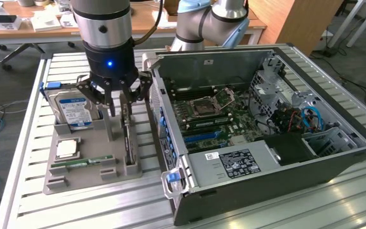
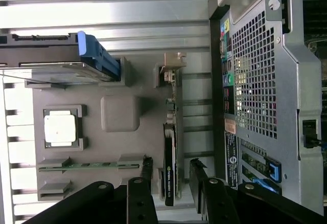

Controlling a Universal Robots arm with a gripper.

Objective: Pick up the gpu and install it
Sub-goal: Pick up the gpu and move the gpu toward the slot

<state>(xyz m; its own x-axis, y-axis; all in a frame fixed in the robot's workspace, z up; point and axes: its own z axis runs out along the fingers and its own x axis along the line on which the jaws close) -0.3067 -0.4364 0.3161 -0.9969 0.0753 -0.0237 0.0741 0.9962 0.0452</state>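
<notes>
The gripper [image 1: 122, 112] [image 2: 171, 175] hangs low over the gray tray [image 1: 81, 177] [image 2: 102, 152]. Its fingers are part open, one on each side of the graphics card [image 1: 128, 143] [image 2: 169, 157], with a gap on both sides. The card stands on its thin edge in a slot along the tray's edge nearest the computer case [image 1: 335, 160] [image 2: 260, 81]. In the exterior view the fingers hide part of the card. The white writing on the card's edge is too small to read for sure. At the tray's far corner stands a hard drive [image 1: 75, 109] [image 2: 46, 58] with a blue and white label I cannot read. A square chip [image 1: 67, 149] [image 2: 60, 128] and a green memory stick [image 1: 81, 163] [image 2: 82, 165] lie nearby. The white label [image 1: 230, 162] inside the case is too small to read.
</notes>
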